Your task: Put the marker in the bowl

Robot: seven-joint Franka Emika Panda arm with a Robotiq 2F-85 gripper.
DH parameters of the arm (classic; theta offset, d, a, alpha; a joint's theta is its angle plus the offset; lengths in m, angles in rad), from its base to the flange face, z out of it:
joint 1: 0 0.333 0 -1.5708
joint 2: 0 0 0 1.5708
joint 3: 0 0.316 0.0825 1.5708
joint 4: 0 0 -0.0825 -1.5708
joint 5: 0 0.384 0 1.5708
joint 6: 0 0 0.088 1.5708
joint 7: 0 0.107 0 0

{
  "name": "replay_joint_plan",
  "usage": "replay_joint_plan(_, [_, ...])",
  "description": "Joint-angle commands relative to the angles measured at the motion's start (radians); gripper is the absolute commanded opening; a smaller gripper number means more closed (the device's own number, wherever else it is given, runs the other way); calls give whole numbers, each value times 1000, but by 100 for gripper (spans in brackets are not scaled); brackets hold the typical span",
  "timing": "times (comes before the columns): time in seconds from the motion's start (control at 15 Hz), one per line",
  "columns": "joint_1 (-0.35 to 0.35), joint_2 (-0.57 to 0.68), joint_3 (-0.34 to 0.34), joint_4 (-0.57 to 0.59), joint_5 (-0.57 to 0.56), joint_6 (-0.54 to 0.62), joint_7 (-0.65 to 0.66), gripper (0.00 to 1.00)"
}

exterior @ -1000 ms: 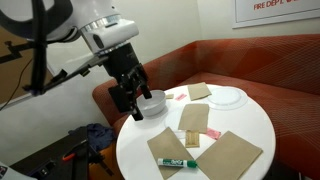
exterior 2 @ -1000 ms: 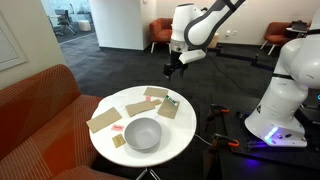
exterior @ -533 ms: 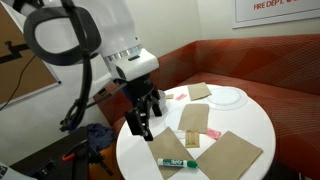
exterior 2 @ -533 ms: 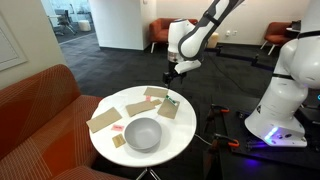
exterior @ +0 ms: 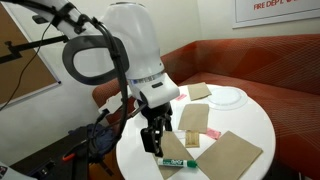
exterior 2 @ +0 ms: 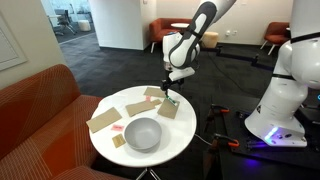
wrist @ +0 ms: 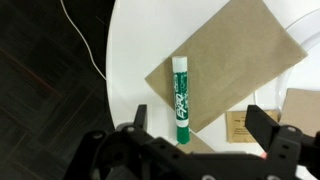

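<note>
You're basically still at square one, nothing's in the bowl (exterior 2: 143,133) yet. It sits empty on the round white counter (wrist: 135,50), apart from the marker, with a few paper pieces lying between them.

The marker (wrist: 181,100) is lying flat on a brown paper sheet (wrist: 235,60) close to the counter's edge. You can also spot it in an exterior view (exterior: 176,161), just beside the arm's tip.

The pincer (wrist: 201,118) is spread wide with nothing in it, hanging over the marker and not touching it as far as I can tell. In the wrist view the barrel runs across the closing direction, so the angle looks fine to me. It does sit nearer one finger (wrist: 140,118) than the other though, so I'd nudge sideways to centre it before you drop.

So the whole job's left, by my read: come down, close on the barrel, lift, carry it over to the bowl, let go. One thing I'd watch is the paper sliding under the marker when you pinch.
</note>
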Motion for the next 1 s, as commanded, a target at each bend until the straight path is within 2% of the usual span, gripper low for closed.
replay_joint_plan(0.0, [34, 69, -31, 40, 48, 17, -18, 100])
replay_joint_plan(0.8, [41, 144, -65, 46, 121, 32, -20, 100])
replay_joint_plan(0.87, [41, 150, -67, 49, 123, 33, -20, 99])
replay_joint_plan(0.93, [42, 156, -71, 52, 123, 33, -19, 92])
